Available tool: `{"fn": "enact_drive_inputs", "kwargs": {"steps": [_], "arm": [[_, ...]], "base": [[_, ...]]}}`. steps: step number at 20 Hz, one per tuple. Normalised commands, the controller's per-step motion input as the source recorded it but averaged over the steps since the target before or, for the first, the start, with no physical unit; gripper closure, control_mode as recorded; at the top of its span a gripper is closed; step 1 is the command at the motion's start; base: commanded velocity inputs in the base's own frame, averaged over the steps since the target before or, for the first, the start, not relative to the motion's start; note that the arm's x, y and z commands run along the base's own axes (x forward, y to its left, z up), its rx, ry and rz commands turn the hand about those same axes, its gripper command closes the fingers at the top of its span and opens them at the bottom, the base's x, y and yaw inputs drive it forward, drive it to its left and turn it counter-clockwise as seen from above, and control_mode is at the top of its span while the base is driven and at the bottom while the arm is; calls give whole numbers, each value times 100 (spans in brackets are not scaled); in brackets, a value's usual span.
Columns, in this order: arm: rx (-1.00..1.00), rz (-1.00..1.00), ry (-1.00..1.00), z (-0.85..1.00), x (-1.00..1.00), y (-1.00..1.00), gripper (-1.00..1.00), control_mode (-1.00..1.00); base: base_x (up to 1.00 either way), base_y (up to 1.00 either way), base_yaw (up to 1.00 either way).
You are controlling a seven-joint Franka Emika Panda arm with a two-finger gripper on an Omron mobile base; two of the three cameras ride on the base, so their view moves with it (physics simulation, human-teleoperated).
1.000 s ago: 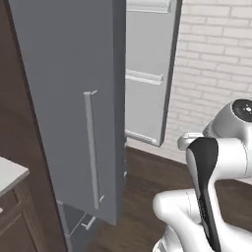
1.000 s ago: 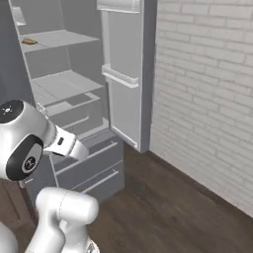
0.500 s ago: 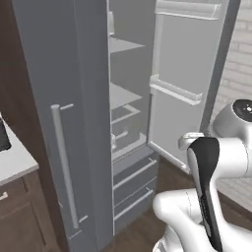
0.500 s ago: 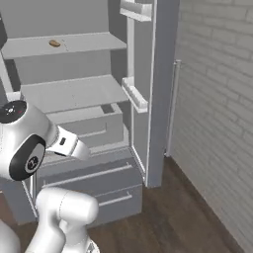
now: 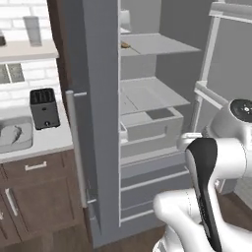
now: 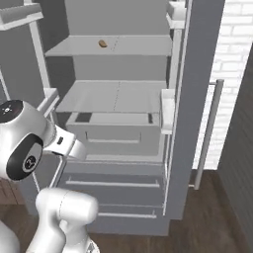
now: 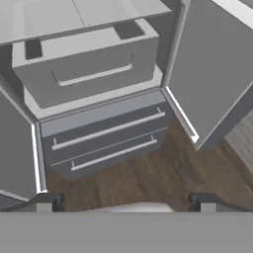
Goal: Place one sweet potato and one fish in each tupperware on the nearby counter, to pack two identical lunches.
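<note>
My gripper (image 7: pixel 126 205) is open, its two dark fingertips (image 7: pixel 47 202) far apart with nothing between them. It looks down at the lower drawers of an open fridge. A small brown sweet potato (image 6: pixel 103 43) lies on the fridge's upper shelf, and it also shows as the sweet potato (image 5: pixel 126 45) in the left base view. At the far left the off-white counter (image 5: pixel 49 140) carries a pale grey tupperware (image 5: pixel 25 142). A grey fish (image 5: pixel 15 132) appears to lie inside it.
Both fridge doors stand open, one door (image 5: pixel 98 123) between me and the counter, the other door (image 6: pixel 195 99) on the right. A grey crisper drawer (image 7: pixel 94 64) sits above two freezer drawers (image 7: pixel 106 131). A black toaster (image 5: pixel 44 107) stands on the counter.
The whole picture has swung: the base has moved, so the fridge interior now faces the cameras and the counter with the toaster has come into the left base view. The gripper stays open.
</note>
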Motion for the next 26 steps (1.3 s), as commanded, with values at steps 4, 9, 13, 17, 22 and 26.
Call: {"fn": "enact_drive_inputs", "kwargs": {"steps": [4, 9, 13, 17, 22, 26], "arm": [[0, 0, 0, 0, 0, 0, -100, 100], [0, 0, 0, 0, 0, 0, -100, 100], [0, 0, 0, 0, 0, 0, -100, 100], [0, 0, 0, 0, 0, 0, -100, 100], [0, 2, 0, 0, 5, 0, -100, -100], [-5, 23, -24, 33, -3, 15, -100, -100]], "base": [[34, -72, 27], [48, -6, 9], [69, 9, 1], [84, 7, 3], [37, 1, 3], [0, 0, 0]]}}
